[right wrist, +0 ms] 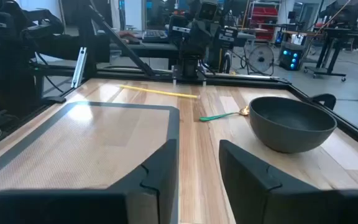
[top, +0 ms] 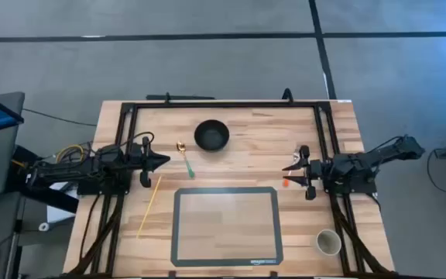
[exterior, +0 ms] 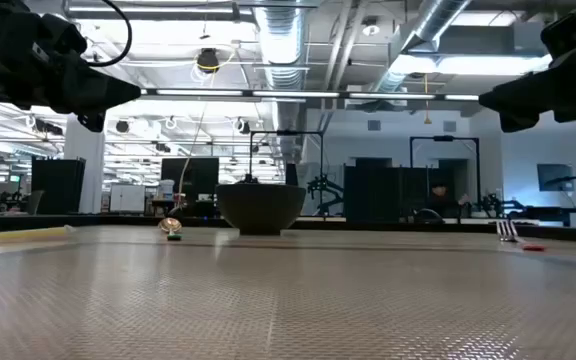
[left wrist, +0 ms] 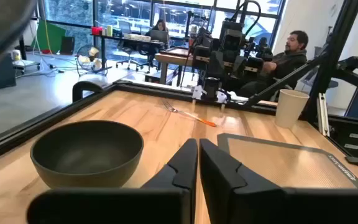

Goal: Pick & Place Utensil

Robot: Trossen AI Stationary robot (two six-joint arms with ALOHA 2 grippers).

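Note:
A gold spoon with a green handle (top: 185,160) lies flat on the wood just left of the dark bowl (top: 211,136); it also shows in the right wrist view (right wrist: 221,115) and the low view (exterior: 172,228). A fork with an orange handle (left wrist: 189,114) lies near the right arm, its orange end (top: 286,183) below that gripper. A thin yellow stick (top: 149,205) lies left of the mat. My left gripper (top: 162,161) hovers shut, just left of the spoon. My right gripper (top: 288,166) hovers open at the table's right side. Neither touches anything.
A grey-framed mat (top: 225,225) covers the near middle of the table. A paper cup (top: 329,242) stands at the near right corner. A black rail frame (top: 223,103) runs round the table. A seated person (left wrist: 291,53) shows in the room beyond.

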